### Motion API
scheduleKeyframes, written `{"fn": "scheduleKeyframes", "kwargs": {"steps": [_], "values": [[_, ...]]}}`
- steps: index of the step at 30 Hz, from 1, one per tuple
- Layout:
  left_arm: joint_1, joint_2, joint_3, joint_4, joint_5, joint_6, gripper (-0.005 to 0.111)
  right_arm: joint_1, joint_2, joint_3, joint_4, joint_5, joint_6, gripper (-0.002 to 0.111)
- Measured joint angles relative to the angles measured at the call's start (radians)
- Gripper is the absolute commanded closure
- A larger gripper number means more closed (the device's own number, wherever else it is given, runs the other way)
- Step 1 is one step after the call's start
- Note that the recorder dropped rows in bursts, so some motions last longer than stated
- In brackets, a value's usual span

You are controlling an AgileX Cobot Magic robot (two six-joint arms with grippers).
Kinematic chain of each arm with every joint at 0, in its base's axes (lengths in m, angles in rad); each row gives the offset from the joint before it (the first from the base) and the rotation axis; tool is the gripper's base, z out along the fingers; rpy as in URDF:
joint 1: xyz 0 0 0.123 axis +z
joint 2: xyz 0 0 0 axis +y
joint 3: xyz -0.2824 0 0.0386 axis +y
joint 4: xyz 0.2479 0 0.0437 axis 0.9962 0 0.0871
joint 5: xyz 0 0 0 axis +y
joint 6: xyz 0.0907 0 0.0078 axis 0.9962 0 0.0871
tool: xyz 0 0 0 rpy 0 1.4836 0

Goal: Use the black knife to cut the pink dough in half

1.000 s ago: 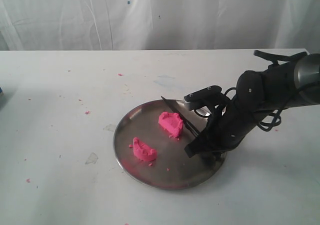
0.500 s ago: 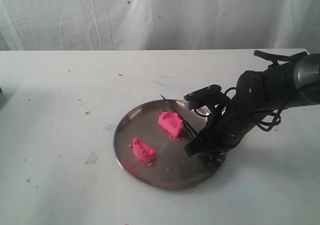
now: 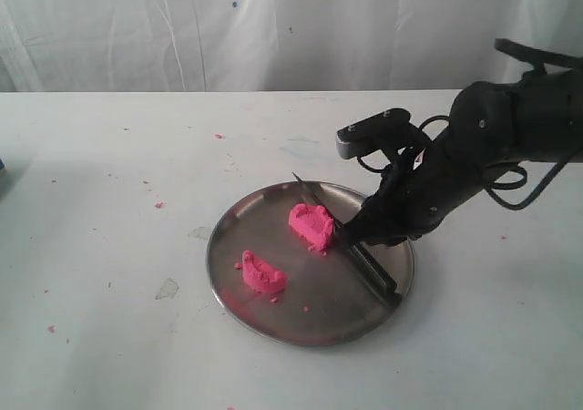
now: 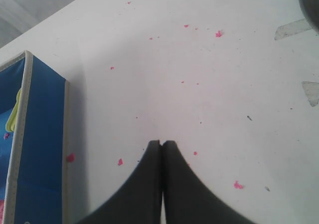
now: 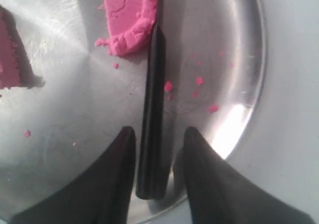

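Black knife [image 5: 153, 99] loose beneath parted right tool [image 5: 159, 132]

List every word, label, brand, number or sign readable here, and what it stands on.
None readable: no text shows on the round steel plate, the long black knife, the two bright pink dough halves, the white table or the blue fabric box with pale trim.

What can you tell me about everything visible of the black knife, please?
The knife is long, slim and all black, with a pointed blade and straight handle. It lies on the steel plate, tip toward the far rim, handle end at the near rim. Its blade runs against one dough chunk. The right gripper hovers over the handle, jaws open either side, apparently not clamping it.
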Motion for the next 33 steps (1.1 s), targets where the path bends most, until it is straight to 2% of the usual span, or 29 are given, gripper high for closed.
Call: {"fn": "scheduleKeyframes", "kwargs": {"steps": [5, 8, 12, 15, 22, 33], "values": [[0.0, 0.0, 0.0, 0.0, 0.0, 0.0, 0.107, -0.08, -0.014, 0.008, -0.009, -0.046, 0.055, 0.078], [0.0, 0.0, 0.0, 0.0, 0.0, 0.0, 0.107, -0.156, -0.019, 0.053, -0.013, -0.103, 0.1, 0.082], [0.0, 0.0, 0.0, 0.0, 0.0, 0.0, 0.107, -0.231, -0.047, 0.16, -0.021, -0.222, 0.185, 0.097], [0.0, 0.0, 0.0, 0.0, 0.0, 0.0, 0.107, -0.247, -0.119, 0.252, -0.021, -0.36, 0.23, 0.108], [0.0, 0.0, 0.0, 0.0, 0.0, 0.0, 0.107, -0.247, -0.46, 0.461, -0.021, -0.618, 0.338, 0.108], [0.0, 0.0, 0.0, 0.0, 0.0, 0.0, 0.107, -0.247, -1.022, 0.635, -0.019, -0.678, 0.31, 0.108]]}}
